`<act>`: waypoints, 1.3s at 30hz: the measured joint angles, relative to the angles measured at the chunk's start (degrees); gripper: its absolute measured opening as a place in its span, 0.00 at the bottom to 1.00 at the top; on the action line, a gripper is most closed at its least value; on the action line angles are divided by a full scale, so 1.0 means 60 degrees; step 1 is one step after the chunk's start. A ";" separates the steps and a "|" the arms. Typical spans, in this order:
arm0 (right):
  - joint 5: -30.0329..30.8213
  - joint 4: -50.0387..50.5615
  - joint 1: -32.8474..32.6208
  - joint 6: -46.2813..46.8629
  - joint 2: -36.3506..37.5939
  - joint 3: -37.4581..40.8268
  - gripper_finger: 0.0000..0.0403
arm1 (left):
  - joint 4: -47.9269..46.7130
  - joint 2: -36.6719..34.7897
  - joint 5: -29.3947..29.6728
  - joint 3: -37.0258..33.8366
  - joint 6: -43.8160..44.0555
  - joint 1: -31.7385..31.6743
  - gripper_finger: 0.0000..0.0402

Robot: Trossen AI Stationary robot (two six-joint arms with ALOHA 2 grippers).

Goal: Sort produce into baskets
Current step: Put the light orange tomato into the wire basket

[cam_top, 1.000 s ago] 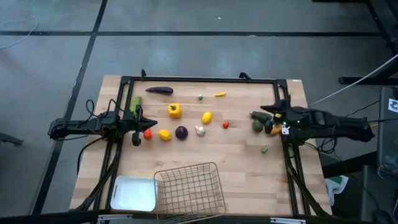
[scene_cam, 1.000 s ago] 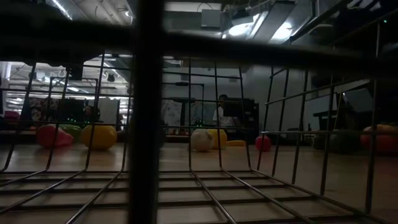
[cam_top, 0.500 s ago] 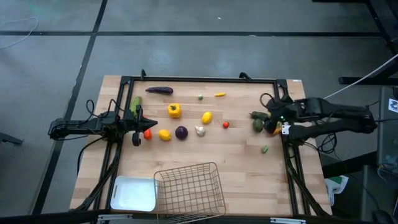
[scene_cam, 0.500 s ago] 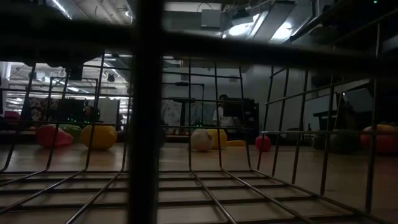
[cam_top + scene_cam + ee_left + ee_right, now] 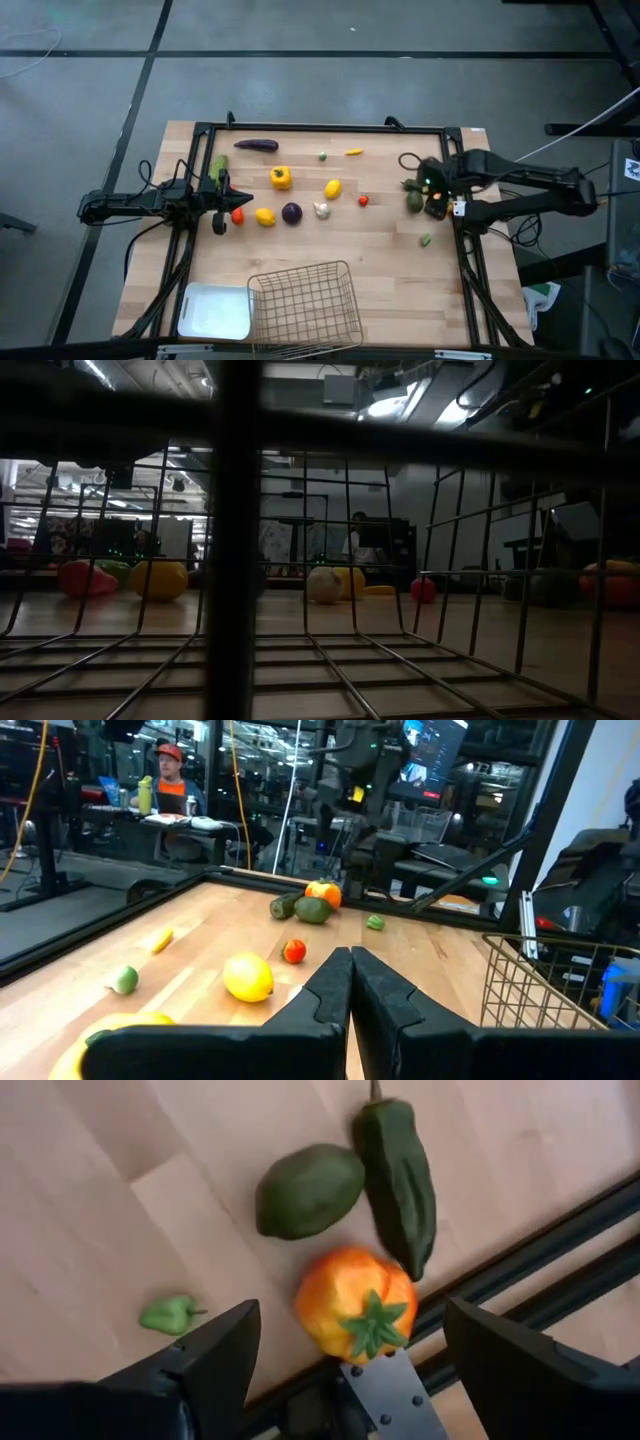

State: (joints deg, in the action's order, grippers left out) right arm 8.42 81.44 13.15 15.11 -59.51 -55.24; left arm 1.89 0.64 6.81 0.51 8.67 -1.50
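The produce lies scattered on the wooden table: eggplant (image 5: 256, 145), cucumber (image 5: 217, 166), yellow pepper (image 5: 281, 178), lemons (image 5: 332, 188), purple onion (image 5: 291, 212), garlic (image 5: 321, 209). An orange pepper (image 5: 355, 1305), a round green fruit (image 5: 308, 1190) and a dark green pepper (image 5: 398, 1175) lie at the right edge. My right gripper (image 5: 350, 1325) is open, pointing down above the orange pepper, touching nothing. My left gripper (image 5: 350, 990) is shut and empty at the table's left, beside a small red piece (image 5: 237, 215). The wire basket (image 5: 305, 305) and white tray (image 5: 215, 312) stand at the near edge.
A black frame rail (image 5: 520, 1270) runs along the table's right edge, close to the orange pepper. A small green piece (image 5: 170, 1315) lies nearby. The low view looks through the wire basket's mesh (image 5: 235, 540). A person (image 5: 165, 780) sits beyond the table.
My right gripper has come down a little and has tipped to point down over the orange pepper, shifting a little toward the table's far edge. The produce has not moved.
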 joint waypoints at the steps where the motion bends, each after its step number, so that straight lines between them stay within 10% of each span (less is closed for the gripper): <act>1: -0.0090 -0.0003 0.0240 -0.0176 -0.0112 0.0000 0.78 | 0.0000 -0.0001 0.0000 0.0004 0.0000 0.0000 0.01; 39: -0.1924 -0.0208 0.4071 -0.2905 -0.0830 0.0670 0.85 | 0.0001 -0.0002 -0.0004 0.0000 0.0044 0.0000 0.01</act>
State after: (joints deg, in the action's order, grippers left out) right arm -3.12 80.19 37.57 -2.32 -64.49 -51.22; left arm 1.89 0.63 6.79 0.51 8.93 -1.50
